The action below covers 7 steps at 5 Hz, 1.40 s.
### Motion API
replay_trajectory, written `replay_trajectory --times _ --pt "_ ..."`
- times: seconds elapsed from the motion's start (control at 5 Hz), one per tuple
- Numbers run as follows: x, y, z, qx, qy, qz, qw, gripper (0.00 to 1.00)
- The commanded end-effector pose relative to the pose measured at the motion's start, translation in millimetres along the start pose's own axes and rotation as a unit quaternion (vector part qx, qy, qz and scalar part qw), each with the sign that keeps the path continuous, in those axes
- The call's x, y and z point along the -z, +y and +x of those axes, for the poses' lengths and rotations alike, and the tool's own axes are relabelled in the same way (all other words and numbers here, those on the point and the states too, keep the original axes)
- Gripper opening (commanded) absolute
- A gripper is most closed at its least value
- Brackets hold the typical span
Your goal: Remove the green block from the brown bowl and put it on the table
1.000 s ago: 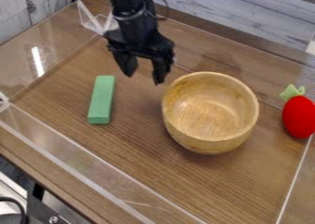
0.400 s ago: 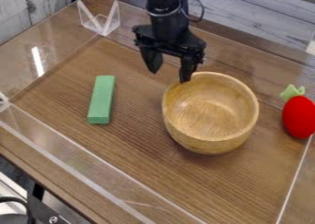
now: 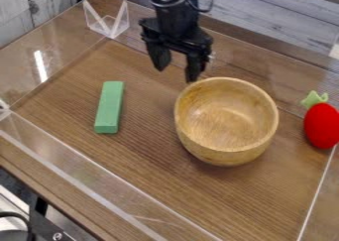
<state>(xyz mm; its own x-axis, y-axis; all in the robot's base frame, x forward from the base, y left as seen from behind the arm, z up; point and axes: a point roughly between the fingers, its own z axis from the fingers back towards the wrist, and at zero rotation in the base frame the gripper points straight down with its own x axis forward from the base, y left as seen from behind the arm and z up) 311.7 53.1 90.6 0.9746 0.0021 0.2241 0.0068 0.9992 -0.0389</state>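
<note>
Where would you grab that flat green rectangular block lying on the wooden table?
Probably across the middle of the flat green rectangular block, coming straight down from above. It lies flat on the wood-grain table with both long sides free, so the open gripper could close across its narrow width.

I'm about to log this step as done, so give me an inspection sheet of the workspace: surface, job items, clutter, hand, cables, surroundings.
Surface: brown wood-grain tabletop, no spills seen.
Job's things: flat matte green rectangular block lies on the tabletop, left of and apart from the round light-brown wooden bowl; the bowl is empty.
Clutter: red strawberry-like toy with green leaves at the right edge, beside the bowl.
Hand: black robot hand open, holding nothing, pointing down behind the bowl's far rim.
Cables: nothing seen on the table.
Surroundings: low clear acrylic walls edge the tabletop; pale planks lie beyond them.
</note>
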Motion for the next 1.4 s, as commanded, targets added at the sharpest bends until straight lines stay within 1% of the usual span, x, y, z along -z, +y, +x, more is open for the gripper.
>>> replay_trajectory --times 0.0,0.2,0.4,0.6,0.8,1.0,1.2 --pt "-32.7 21 12.4 0.024 -0.048 0.011 0.9985 1.0" --pt "-30.6 11 24.4 0.062 -0.047 0.004 0.997 1.0" --pt "-27.0 -5 32.5 0.101 -0.037 -0.011 0.9941 1.0" --pt "-22.6 -20 33.9 0.025 -0.048 0.007 0.9985 1.0" --pt "-18.0 -41 35.9 -0.024 -0.055 0.017 0.9981 1.0" --pt "-14.5 -44 43.4 -0.032 -0.065 0.015 0.9973 1.0" --pt "-15.1 -31 42.6 -0.039 -0.069 0.018 0.9967 1.0"
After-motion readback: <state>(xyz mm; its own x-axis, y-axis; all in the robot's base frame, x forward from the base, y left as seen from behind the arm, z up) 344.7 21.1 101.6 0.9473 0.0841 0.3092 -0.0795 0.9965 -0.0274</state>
